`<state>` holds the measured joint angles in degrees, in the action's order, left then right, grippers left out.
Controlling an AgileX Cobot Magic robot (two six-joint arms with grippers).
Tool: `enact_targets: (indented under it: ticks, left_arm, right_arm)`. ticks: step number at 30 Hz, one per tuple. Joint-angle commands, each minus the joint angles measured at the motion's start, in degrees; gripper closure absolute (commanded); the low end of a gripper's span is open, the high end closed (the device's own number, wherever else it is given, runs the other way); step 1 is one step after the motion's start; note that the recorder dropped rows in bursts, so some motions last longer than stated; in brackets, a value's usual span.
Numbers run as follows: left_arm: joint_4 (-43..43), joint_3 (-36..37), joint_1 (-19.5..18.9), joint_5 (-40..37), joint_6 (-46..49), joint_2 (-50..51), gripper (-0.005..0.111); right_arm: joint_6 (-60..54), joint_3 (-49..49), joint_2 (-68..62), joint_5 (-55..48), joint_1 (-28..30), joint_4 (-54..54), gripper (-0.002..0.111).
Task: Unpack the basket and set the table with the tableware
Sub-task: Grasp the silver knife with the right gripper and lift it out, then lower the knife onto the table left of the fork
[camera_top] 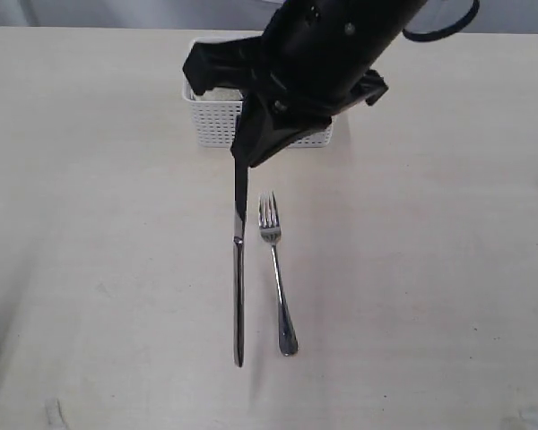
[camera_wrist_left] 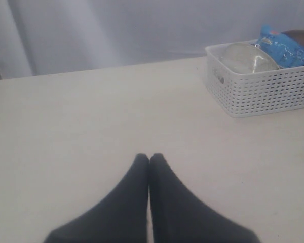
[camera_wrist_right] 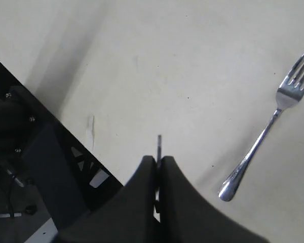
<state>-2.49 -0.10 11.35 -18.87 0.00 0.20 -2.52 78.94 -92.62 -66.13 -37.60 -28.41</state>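
Observation:
My right gripper is shut on one end of a steel knife. The knife hangs below it over the table, just left of the steel fork, which lies flat. Behind them stands the white lattice basket, partly hidden by the right arm. A pale rounded dish and a brown plate are inside it. My left gripper is shut and empty, well above bare tabletop, well short of the basket.
A blue snack packet lies in the basket. The table's edge and a dark frame below it show in the right wrist view. A pale curtain hangs behind the table.

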Motion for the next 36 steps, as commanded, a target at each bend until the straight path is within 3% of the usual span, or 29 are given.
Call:
enact_targets:
  ticks: [1,7,16,36]
  left_arm:
    - [-0.26,0.10,-0.14,0.17,0.00,-0.20,0.107]
    - [-0.26,0.10,-0.14,0.17,0.00,-0.20,0.107]
    - [-0.26,0.10,-0.14,0.17,0.00,-0.20,0.107]
    - [-0.26,0.10,-0.14,0.17,0.00,-0.20,0.107]
  right_arm:
    - [0.38,-4.89,-0.25,4.30,-0.02,-1.86,0.109]
    - [-0.12,-4.99,-5.90,1.84,-0.02,-3.56,0.109]
    - [-0.70,2.29,-16.50,-1.43,0.20,-1.48,0.109]
    - [3.03,4.58,-25.05,15.31,0.20,-0.30,0.109]
